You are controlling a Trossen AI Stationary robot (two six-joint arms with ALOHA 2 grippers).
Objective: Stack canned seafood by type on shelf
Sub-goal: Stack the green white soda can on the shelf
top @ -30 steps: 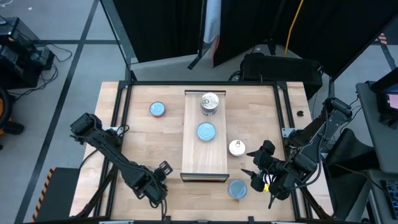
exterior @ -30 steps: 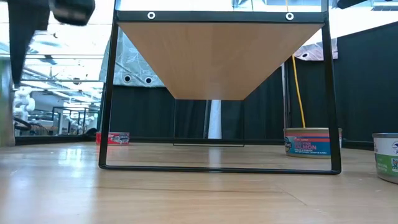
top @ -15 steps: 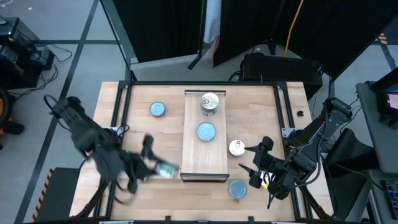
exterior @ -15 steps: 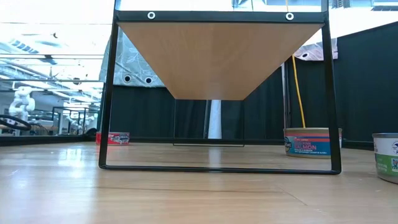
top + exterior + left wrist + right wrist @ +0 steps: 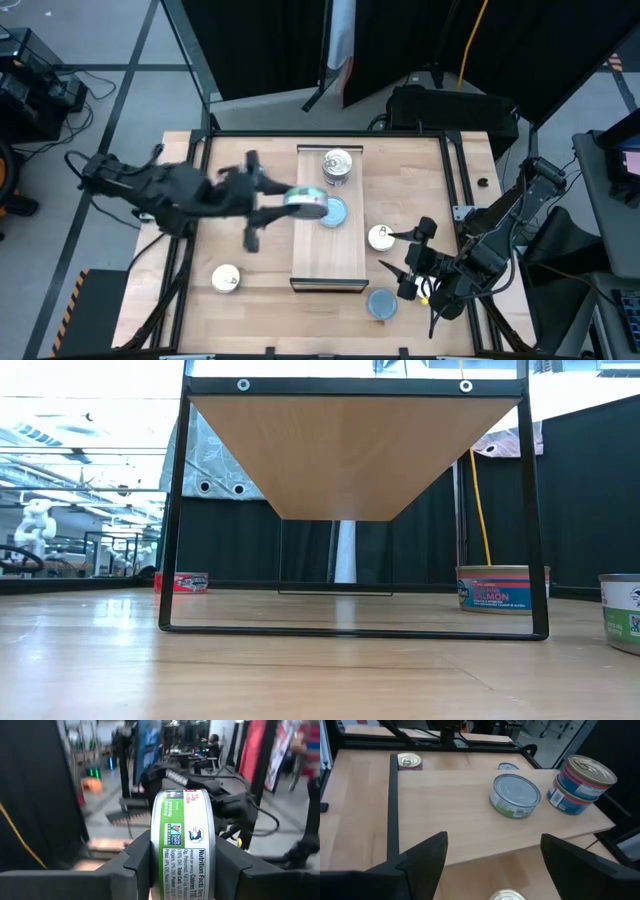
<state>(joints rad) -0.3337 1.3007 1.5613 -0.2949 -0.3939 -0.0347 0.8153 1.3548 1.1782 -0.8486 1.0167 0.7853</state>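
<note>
Over the shelf [image 5: 328, 258], at about its middle, I have the left gripper [image 5: 300, 203] clamped on a green-label tin [image 5: 183, 842], fingers pressed on its flat top and bottom, right beside the blue-topped can [image 5: 334, 212] already lying on the board. I judge these tins rigid and fairly weighty for their size, with smooth metal faces and a glossy label that could slip, so the flat ends or the rim edges look like the safest places to hold. My right gripper [image 5: 408, 257] waits with fingers apart near the shelf's right near corner, between a white-topped can [image 5: 380, 237] and another blue can [image 5: 382, 304].
</note>
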